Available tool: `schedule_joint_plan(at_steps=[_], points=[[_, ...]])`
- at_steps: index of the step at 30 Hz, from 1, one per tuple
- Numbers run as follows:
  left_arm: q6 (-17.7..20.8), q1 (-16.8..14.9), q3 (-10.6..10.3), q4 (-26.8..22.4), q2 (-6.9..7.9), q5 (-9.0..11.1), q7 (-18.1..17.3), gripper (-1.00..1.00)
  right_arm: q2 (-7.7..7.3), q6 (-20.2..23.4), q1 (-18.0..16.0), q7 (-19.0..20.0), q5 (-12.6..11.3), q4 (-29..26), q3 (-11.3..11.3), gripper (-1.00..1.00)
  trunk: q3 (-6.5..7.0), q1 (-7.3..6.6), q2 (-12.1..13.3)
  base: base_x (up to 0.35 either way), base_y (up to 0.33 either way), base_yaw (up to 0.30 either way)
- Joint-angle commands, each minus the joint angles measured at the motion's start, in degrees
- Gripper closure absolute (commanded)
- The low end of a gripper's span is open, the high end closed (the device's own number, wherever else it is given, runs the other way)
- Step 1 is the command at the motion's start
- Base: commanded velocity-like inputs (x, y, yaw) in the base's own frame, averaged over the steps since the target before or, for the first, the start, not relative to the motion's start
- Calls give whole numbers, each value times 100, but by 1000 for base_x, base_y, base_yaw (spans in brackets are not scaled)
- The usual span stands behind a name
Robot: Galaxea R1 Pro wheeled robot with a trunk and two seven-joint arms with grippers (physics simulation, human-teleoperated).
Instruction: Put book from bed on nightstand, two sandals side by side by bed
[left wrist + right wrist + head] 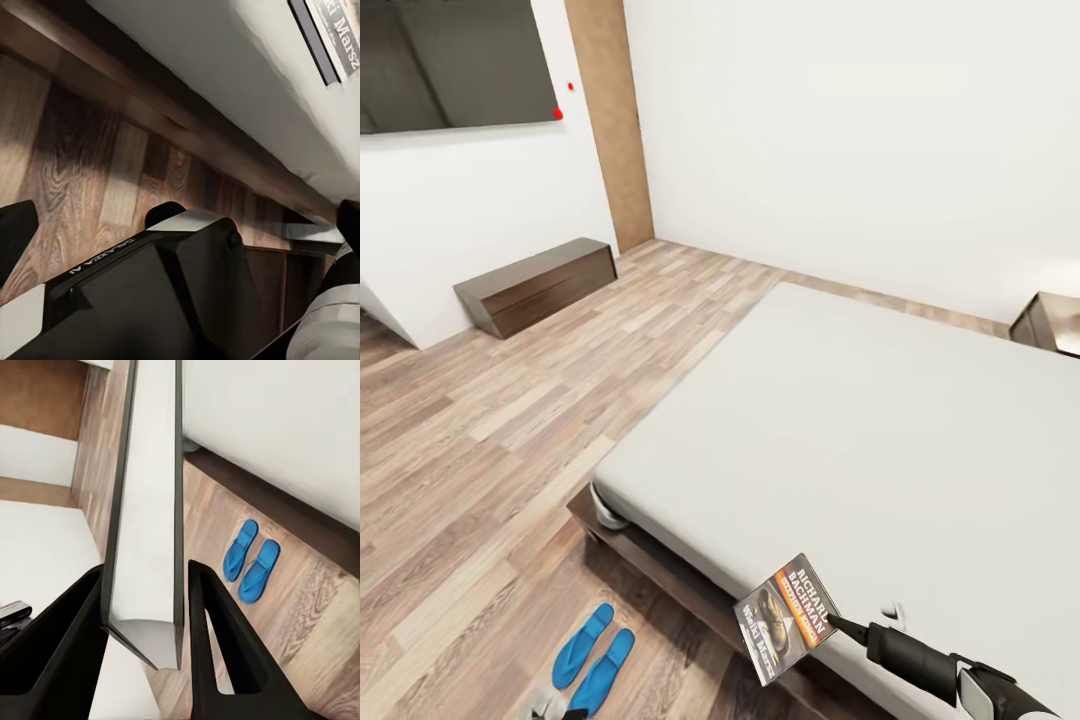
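Room: white walls and a brown wood-plank floor (490, 440); every place below is given relative to the bed (860, 440).
Bed: low, with a dark brown frame and a plain off-white mattress, reaching from the near right toward the far wall.
Long cabinet (535, 285): dark and low, well apart from the bed across the floor, against the wall under a dark screen (450, 65).
Nightstand (1050, 322): dark brown, just beside the bed's far right side, partly cut off by the picture edge.
Book (785, 618): lifted above the bed's near edge, tilted, its cover with the orange band and white lettering facing the head camera.
Right claw (840, 627): closed on the book; in the right wrist view its two dark fingers (225, 652) sit on either side of the thick book (146, 510), seen edge-on.
Sandals (593, 660): two bright blue ones on the floor near the bed's near corner, lying side by side and parallel, close enough that they may be touching.
Left claw: low beside the bed's frame; its wrist view shows the black body (135, 300), and I cannot tell how far it is open.
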Motion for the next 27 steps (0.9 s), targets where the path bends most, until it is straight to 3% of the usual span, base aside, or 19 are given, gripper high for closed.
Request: schedule_joint_plan(at_steps=[1,27], points=[[-33,-5,-49,4,0,41,-9,-100,-1,61,-1,21,-24,-3,-16,100,-4,0,-3,-4,1,292],[-33,-5,-44,4,16,41,-31,-100,35,61,-1,8,-22,-3,-14,100,-4,0,-3,0,0,292]])
